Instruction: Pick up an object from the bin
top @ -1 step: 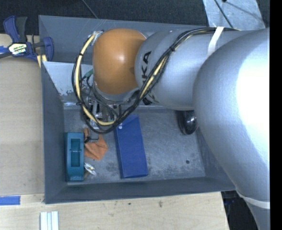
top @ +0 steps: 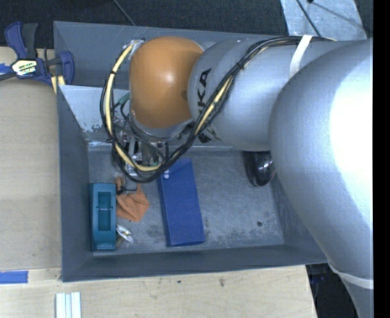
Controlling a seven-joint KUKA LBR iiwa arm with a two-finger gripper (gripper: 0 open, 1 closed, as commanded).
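Orange lump (top: pixel 134 206) looks like my likeliest pick: it lies low in the left of the frame, on the floor of the bin (top: pixel 72 177), just below the gripper (top: pixel 140 165). I cannot tell whether the gripper is wide or narrow, because the arm's cover and cables hide it, and I see nothing held in it.

Farthest left is a teal box (top: pixel 103 216), lying lengthwise and touching the lump. A small silvery bit (top: pixel 123 234) sits at the box's lower corner. Right of the lump, a little apart from it, lies a flat blue block (top: pixel 180 204), whose upper end reaches up beside the gripper. Well to the right, a dark round thing (top: pixel 260 169) is tucked against the arm.

My worries from here are these. The lump looks soft and crumpled, so a grasp could slip or catch only a fold. The box is close enough that coming down could clip its edge or pinch both together. Drifting right, I might strike the block's end instead.
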